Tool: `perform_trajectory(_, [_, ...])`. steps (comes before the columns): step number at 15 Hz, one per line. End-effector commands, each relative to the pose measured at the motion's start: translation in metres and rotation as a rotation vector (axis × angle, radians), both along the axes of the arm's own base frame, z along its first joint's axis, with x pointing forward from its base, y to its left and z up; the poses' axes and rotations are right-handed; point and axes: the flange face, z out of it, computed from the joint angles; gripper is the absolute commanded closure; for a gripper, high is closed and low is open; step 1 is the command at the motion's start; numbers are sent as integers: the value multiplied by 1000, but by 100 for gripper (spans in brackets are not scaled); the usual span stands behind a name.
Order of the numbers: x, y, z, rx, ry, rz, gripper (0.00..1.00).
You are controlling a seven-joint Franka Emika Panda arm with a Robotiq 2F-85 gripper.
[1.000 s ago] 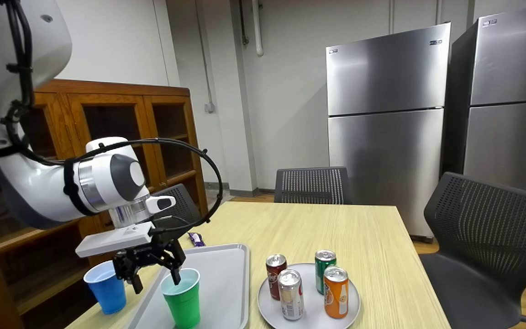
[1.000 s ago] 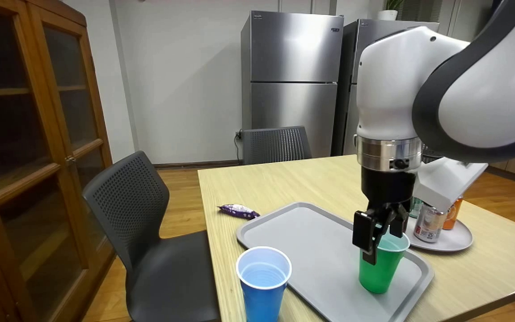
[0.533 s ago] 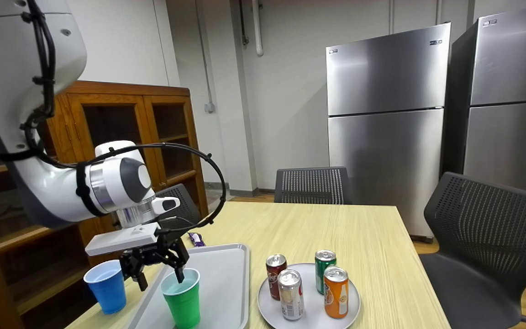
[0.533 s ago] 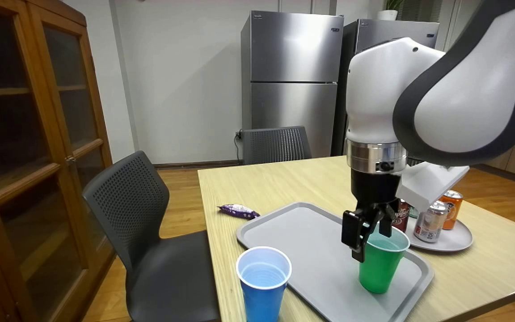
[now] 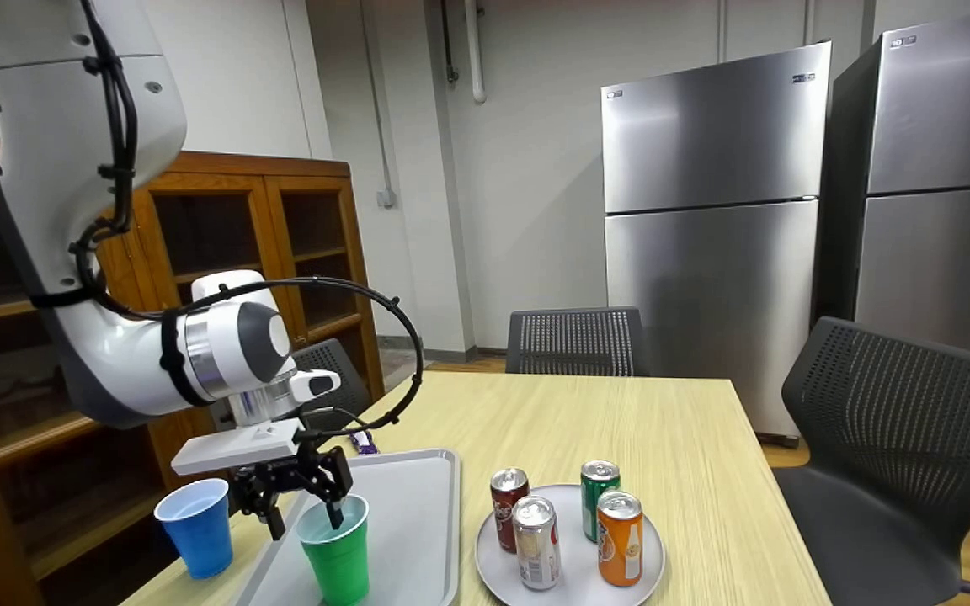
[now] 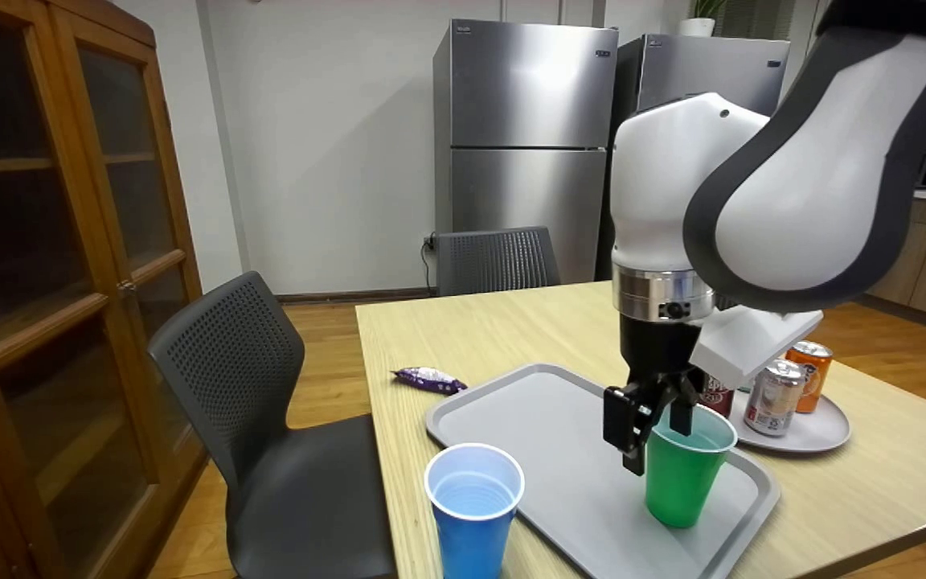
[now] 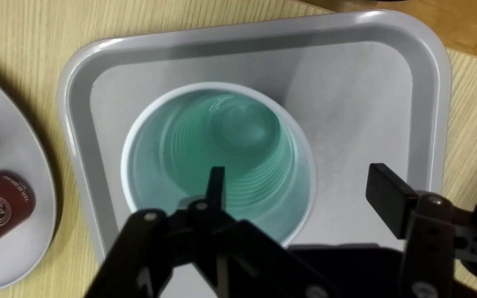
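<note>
With jaws spread wide and nothing held, the gripper [image 7: 299, 182] straddles the rim of the green plastic cup [image 7: 230, 140] on the grey tray [image 7: 358, 95]: one finger at its mouth, the other outside. Whether either touches is unclear. The wrist view crops the Dr Pepper can [image 7: 0, 211]; an exterior view, the blue cup [image 6: 475, 539].

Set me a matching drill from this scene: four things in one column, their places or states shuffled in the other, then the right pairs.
Things
1. green cup
2. blue cup
3. orange can
4. gripper

Places and states
A. standing on the round plate
B. jaws apart, close to the rim of another thing listed
C. standing on the gray tray
D. directly on the table, beside the tray

Right pairs: 1-C, 2-D, 3-A, 4-B
</note>
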Motion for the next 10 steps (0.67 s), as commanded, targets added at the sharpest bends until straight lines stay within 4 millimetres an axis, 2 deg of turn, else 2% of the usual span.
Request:
perform_trajectory(1, [4, 3, 0, 6, -14, -27, 44])
perform_trajectory(8, [4, -1, 4, -8, -17, -29, 97])
perform_trajectory(10, [5, -3, 5, -11, -17, -32, 100])
